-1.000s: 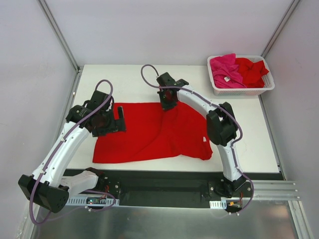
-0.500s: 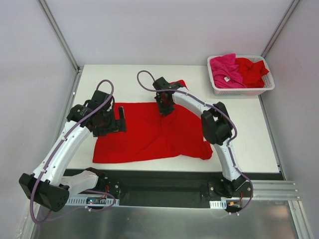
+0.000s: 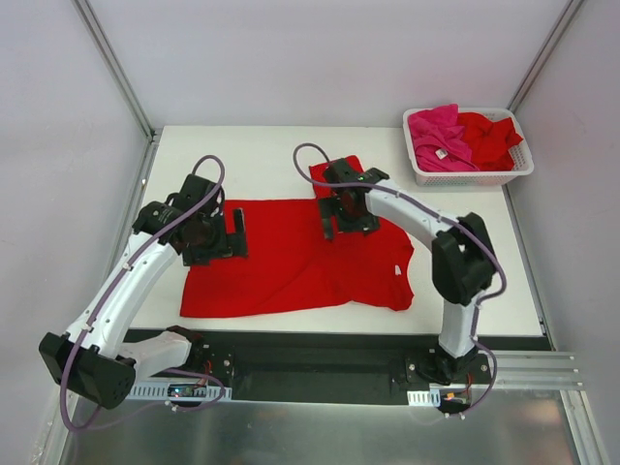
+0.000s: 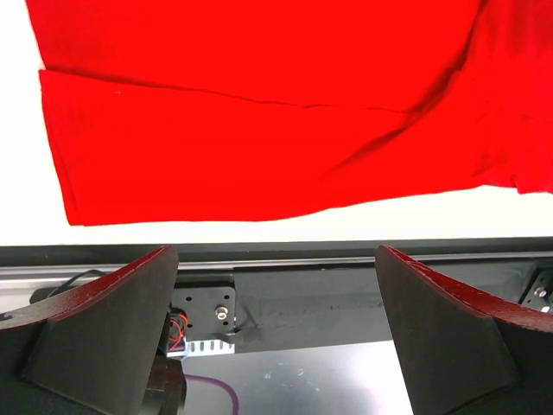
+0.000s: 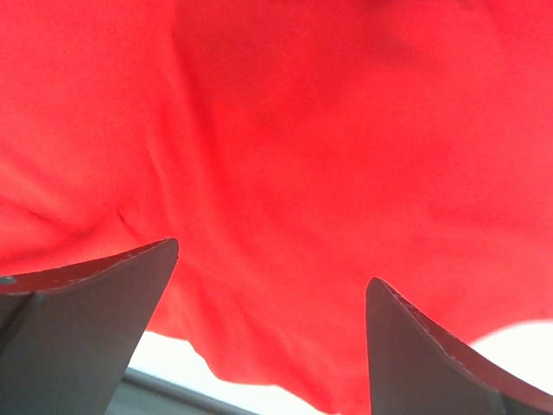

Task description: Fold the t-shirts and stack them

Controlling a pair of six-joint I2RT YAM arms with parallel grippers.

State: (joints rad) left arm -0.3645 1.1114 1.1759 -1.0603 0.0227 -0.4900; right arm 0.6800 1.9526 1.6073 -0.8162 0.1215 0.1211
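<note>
A bright red t-shirt (image 3: 291,262) lies spread across the middle of the table, one part reaching back toward (image 3: 335,170). My left gripper (image 3: 237,234) hangs open over its left part; in the left wrist view the t-shirt (image 4: 259,112) lies beyond the open gripper (image 4: 276,252), nothing between the fingers. My right gripper (image 3: 349,225) is open just above the shirt's back right part. In the right wrist view red cloth (image 5: 328,130) fills the frame behind the parted gripper (image 5: 272,262). A magenta t-shirt (image 3: 438,136) and another red t-shirt (image 3: 491,138) sit crumpled in the basket.
The white slotted basket (image 3: 465,178) stands at the table's back right corner. A black rail (image 3: 320,366) runs along the near edge by the arm bases. Grey walls close in the table on the left, back and right.
The right gripper has gone from shut on the cloth to open, letting the shirt drop, and has shifted right. The shirt's back part now lies flat. The left arm has barely moved.
</note>
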